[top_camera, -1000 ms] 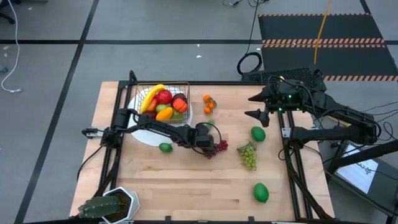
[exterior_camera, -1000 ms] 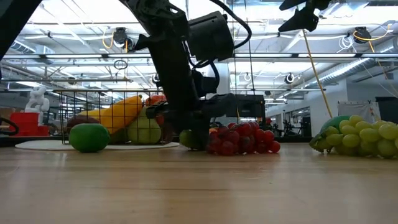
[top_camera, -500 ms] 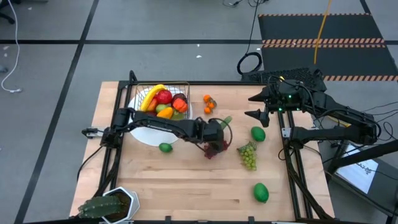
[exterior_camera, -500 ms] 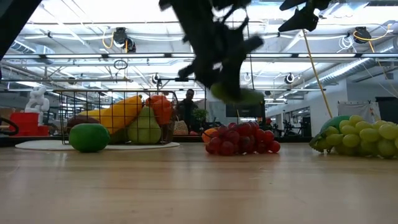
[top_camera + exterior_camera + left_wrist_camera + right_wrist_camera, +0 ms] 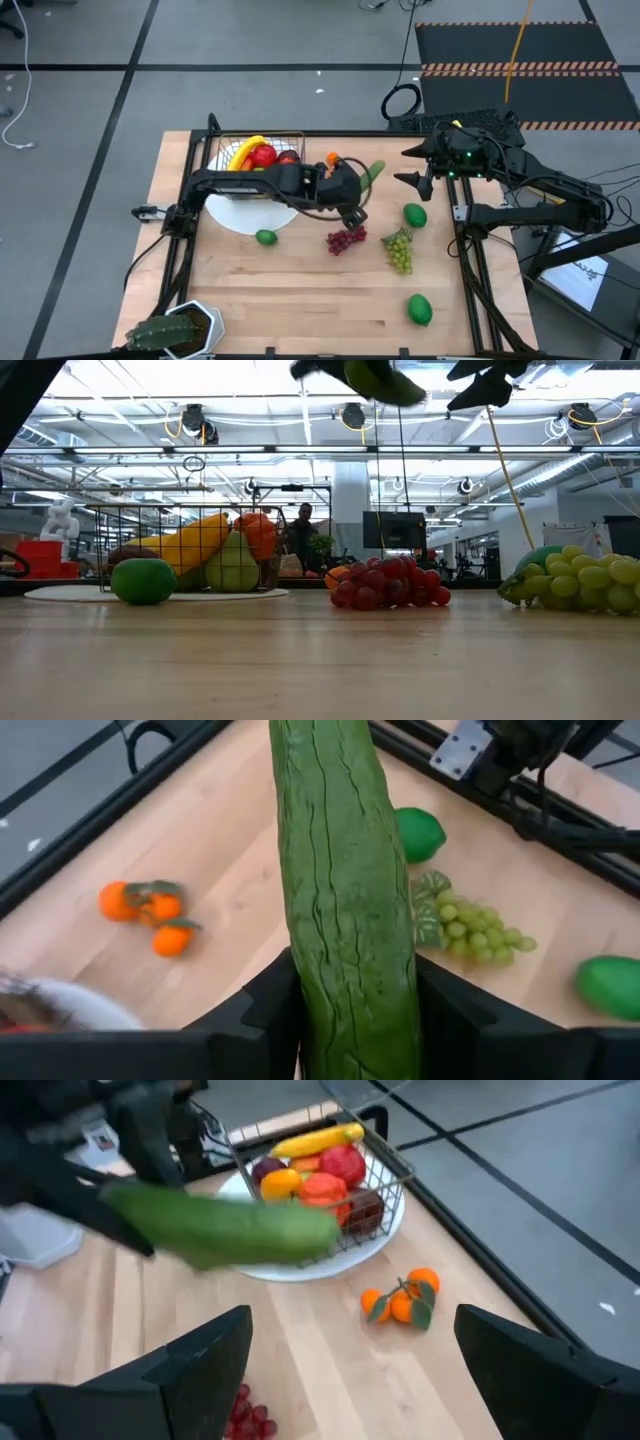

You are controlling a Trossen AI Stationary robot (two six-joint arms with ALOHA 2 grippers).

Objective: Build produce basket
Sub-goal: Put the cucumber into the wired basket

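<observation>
The left claw (image 5: 350, 1020) grips the cucumber (image 5: 345, 890) in the air, just beside the basket (image 5: 262, 160). It should bring it right over the basket, then lower it slowly. The right claw (image 5: 412, 167) waits open, well apart from the basket.

My left gripper (image 5: 362, 183) holds the cucumber (image 5: 371, 173) above the table (image 5: 300, 300), just right of the basket (image 5: 262, 160), which sits on the plate (image 5: 240, 213). Tangerines (image 5: 148, 910) lie between basket and cucumber; two grape bunches (image 5: 345, 239) (image 5: 399, 250) rest nearer the table's middle. My right gripper (image 5: 408, 168) waits at the right edge.
</observation>
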